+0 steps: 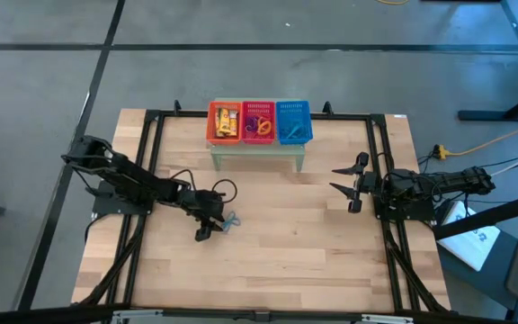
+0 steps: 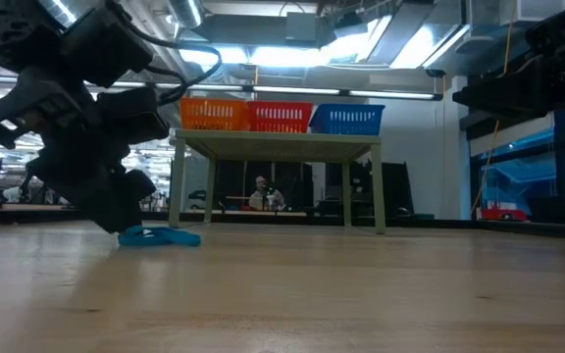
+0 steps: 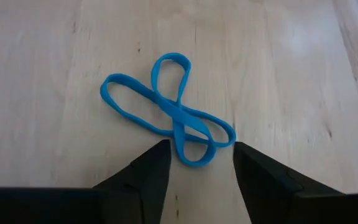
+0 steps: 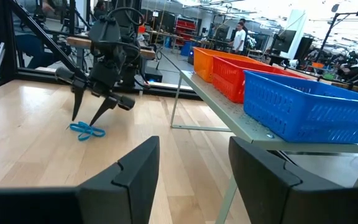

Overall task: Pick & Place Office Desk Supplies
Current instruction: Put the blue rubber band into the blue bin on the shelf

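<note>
One thin blue loop (image 3: 169,112), twisted | flat on pale wood-grain table (image 3: 291,74)

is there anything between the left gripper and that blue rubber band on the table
Nothing visible. The left gripper is open just above the blue rubber band, which lies twisted on bare wood with one end between the fingertips. The baskets sit apart on the small stand.

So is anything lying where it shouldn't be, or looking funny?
Yes: one blue loop lies alone on the bare table, twisted into a tangle, while other supplies sit in the baskets on the small stand. The open left gripper is right over it. The right gripper waits apart, open.
</note>
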